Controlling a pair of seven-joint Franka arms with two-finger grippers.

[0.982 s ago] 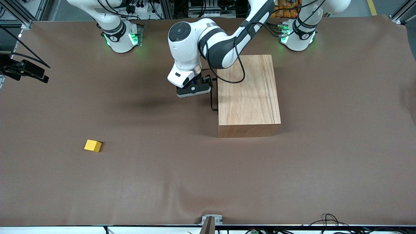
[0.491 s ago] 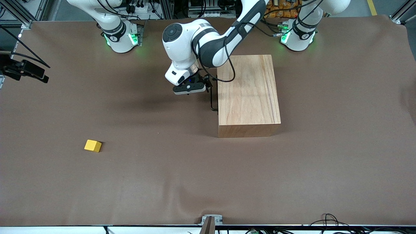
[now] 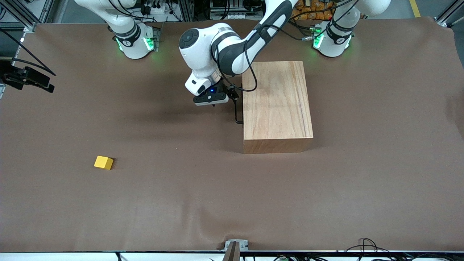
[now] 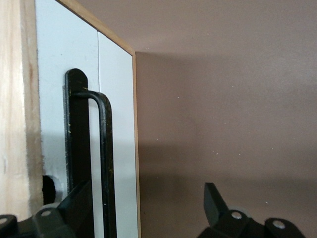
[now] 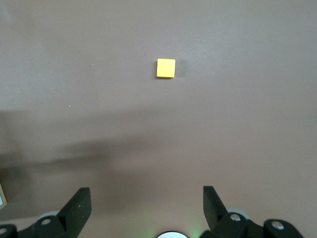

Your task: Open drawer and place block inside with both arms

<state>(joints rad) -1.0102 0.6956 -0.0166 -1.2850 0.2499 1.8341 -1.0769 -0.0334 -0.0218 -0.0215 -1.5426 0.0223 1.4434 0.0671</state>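
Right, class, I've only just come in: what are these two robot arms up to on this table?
The left gripper is at the front of the wooden box, its fingers open around the black handle of the drawer, which is shut. The right gripper waits open, high over the brown table, looking down on the yellow block, which lies untouched toward the right arm's end, nearer the front camera than the box.

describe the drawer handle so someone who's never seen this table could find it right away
Find the big wooden box on the brown table, toward the left arm's end. Its white drawer front faces the right arm's end. The handle is the thin black U-shaped wire there, beside the open left gripper.
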